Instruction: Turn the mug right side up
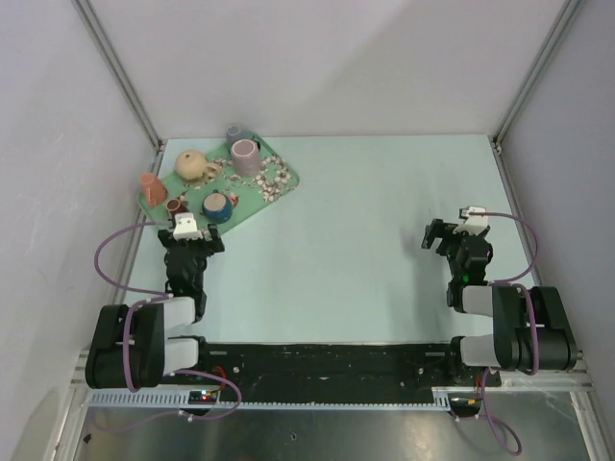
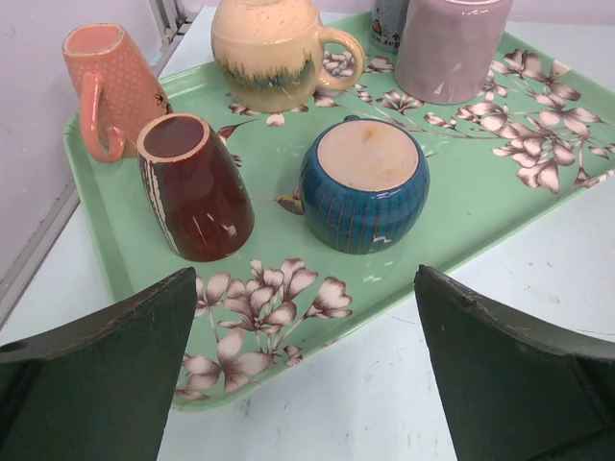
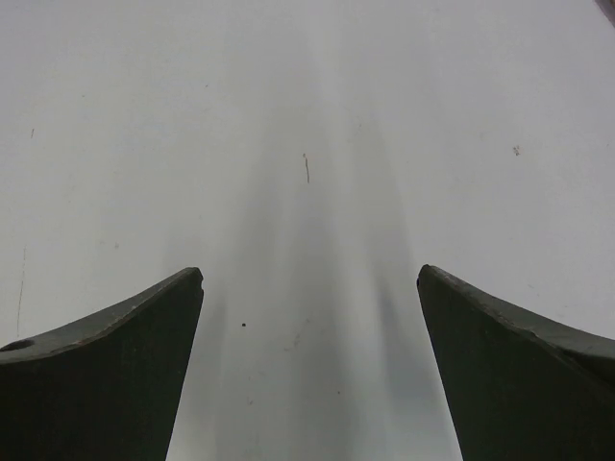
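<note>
A green flowered tray [image 1: 282,180] at the far left holds several mugs. A blue ribbed mug [image 2: 365,184] stands upside down with its flat beige base up; it also shows in the top view [image 1: 217,206]. Left of it stands a brown mug [image 2: 195,187], behind it a pink mug [image 2: 108,86], a cream mug [image 2: 271,48] and a lilac mug [image 2: 450,43]. My left gripper [image 2: 306,288] is open and empty just short of the tray's near edge [image 2: 317,331], facing the blue mug. My right gripper [image 3: 309,279] is open and empty over bare table at the right [image 1: 447,238].
A small grey cup [image 1: 234,133] stands at the tray's far edge. The cell's left wall and frame post [image 1: 115,67] run close beside the tray. The pale table [image 1: 365,221] stretches between the arms.
</note>
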You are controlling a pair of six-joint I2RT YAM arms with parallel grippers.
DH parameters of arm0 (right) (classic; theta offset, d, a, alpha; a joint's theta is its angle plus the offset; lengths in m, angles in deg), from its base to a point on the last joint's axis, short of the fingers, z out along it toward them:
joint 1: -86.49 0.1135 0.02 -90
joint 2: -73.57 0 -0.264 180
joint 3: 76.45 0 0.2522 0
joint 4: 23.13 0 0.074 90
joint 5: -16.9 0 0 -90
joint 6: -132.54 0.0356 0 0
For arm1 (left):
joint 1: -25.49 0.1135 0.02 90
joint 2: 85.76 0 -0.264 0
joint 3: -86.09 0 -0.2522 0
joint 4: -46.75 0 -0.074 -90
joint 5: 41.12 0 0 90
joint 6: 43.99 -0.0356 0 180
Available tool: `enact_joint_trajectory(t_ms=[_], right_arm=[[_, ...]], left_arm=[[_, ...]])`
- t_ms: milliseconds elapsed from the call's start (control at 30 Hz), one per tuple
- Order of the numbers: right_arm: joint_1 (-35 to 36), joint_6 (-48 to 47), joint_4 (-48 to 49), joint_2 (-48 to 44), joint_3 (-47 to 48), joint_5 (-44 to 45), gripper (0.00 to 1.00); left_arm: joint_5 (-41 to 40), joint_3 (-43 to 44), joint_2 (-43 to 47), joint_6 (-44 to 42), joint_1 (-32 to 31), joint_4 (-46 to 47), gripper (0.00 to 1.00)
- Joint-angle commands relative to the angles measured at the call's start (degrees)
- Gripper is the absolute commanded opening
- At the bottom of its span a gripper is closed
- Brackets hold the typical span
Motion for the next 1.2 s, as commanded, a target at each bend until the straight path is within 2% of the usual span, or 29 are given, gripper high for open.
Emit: enact_joint_trajectory(t_ms=[0,133,200,300,400,467,533,600,667,767,867,1000,1167], right_arm=[[-0.4,-0.5,1.7,-0.3,2.0,0.0,1.00],[-3.5,3.0,-15.3,-6.9,9.5,-0.8,1.00],[-6.8,9.5,-23.9,-10.5,13.7,-2.9,1.00],[-12.7,17.6,-29.1,-14.3,17.3,-10.6,1.00],[-15.3,23.0,-27.9,-16.6,19.2,-15.5,1.00],[-15.7,24.6,-28.6,-16.4,21.7,-19.4,1.00],[-14.8,25.3,-32.1,-14.8,25.5,-23.8,1.00],[-12.5,23.7,-39.0,-12.5,30.3,-25.9,1.00],[-8.7,19.7,-47.2,-10.3,35.2,-24.3,1.00],[-3.0,14.0,-55.1,-7.7,39.2,-19.7,1.00],[0.6,11.8,-57.1,-5.7,40.0,-19.3,1.00],[4.6,11.1,-58.7,-2.8,41.5,-19.2,1.00],[8.1,9.5,-62.8,1.4,44.6,-18.2,1.00]], left_arm=[[-0.5,1.3,0.2,-1.8,0.0,3.2,0.98],[-0.2,1.3,0.7,-1.8,-0.1,3.6,0.98],[0.7,2.2,5.1,-1.8,0.0,-0.2,0.98],[7.2,7.6,16.3,-3.0,0.2,-19.2,0.98],[9.1,22.5,20.6,-0.4,0.3,-46.1,0.98],[12.3,35.6,17.4,-0.2,0.9,-64.5,0.98],[16.9,47.6,12.0,-1.2,1.9,-78.5,0.98],[20.1,56.5,6.0,-4.1,2.7,-88.5,0.98],[18.6,63.3,1.0,-6.8,2.9,-95.0,0.98],[12.4,72.0,-6.9,-9.4,3.2,-101.2,0.98],[8.4,79.2,-15.5,-9.8,3.9,-105.7,0.95],[-3.6,89.3,-26.4,-7.0,4.1,-107.5,0.99],[-9.1,94.5,-35.8,-5.7,4.7,-108.0,1.00]])
